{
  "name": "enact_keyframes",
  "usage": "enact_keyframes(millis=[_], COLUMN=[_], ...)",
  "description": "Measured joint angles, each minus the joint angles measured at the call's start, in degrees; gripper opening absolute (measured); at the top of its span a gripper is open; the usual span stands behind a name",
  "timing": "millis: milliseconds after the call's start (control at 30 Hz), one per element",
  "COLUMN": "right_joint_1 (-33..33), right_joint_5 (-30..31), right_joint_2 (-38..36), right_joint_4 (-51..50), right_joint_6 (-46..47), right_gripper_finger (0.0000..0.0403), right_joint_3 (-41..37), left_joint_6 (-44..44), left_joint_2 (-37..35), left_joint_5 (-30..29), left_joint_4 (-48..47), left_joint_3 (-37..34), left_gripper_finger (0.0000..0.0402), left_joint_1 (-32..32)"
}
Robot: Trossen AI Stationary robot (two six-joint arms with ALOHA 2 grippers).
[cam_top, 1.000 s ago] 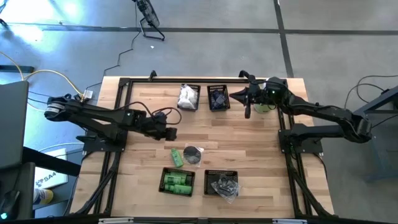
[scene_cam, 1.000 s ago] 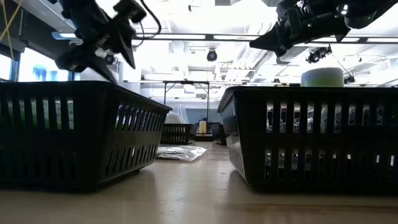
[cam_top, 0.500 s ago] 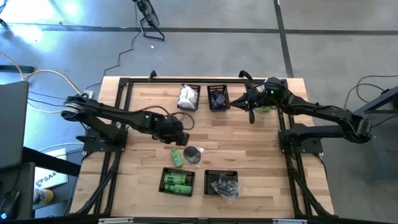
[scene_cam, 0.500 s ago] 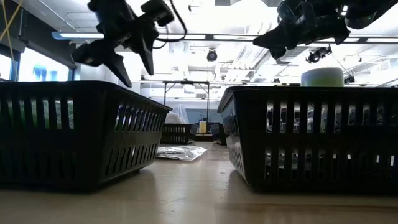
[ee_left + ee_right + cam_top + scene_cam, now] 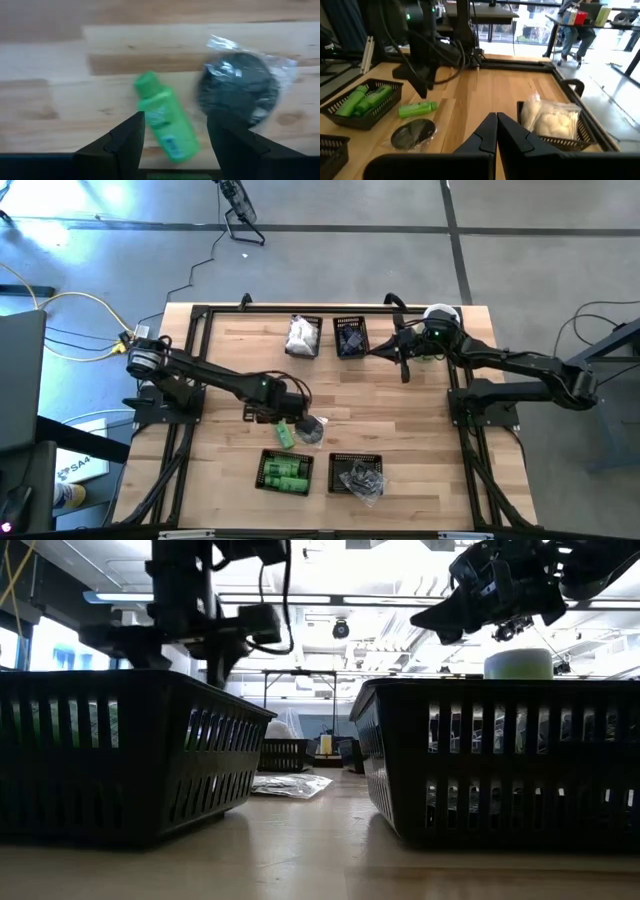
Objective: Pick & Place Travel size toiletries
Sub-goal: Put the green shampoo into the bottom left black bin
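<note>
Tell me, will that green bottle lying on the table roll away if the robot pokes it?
Probably a bit. The green bottle lies on its side on the bare wood, and its rounded body looks apt to roll sideways. Its smooth plastic may be slippery. The left end effector hangs open above it, one finger on each side, which should stop any rolling.

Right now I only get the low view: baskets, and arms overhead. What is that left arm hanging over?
Observer: A green bottle lying on the table. The left arm's jaws stand open above it.
Operator: Anything beside it?
Observer: A dark disc in clear wrap, right next to the bottle.
Operator: And the other arm?
Observer: The right arm's jaws are shut, up by the far basket of dark pieces.
</note>
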Motion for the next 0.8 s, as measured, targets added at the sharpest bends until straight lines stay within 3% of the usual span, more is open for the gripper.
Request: enact_keyframes(millis=[333,567,800], right_joint_1=[0.0,0.0,0.0], right_joint_5=[-0.1,-0.3,-1.2], right_joint_2=[0.0,2.0,4.7], right_joint_4=[-2.1,-1.4,0.3], right_joint_6=[-3.0,-3.4,-4.5], right_gripper_finger=[0.0003,0.0003,0.0003], right_joint_3=[0.0,0.0,0.0], left_joint_6=[-6.0,-9.8,-9.6], left_joint_2=[2.6,4.1,5.3], left_joint_5=[-0.9,-1.2,-1.1], left_joint_4=[1.1,-3.3,-2.3], left_joint_3=[0.0,-0.1,0.1], left_gripper_finger=[0.0209,0.0209,0.0209], left_joint_1=[0.0,0.0,0.0])
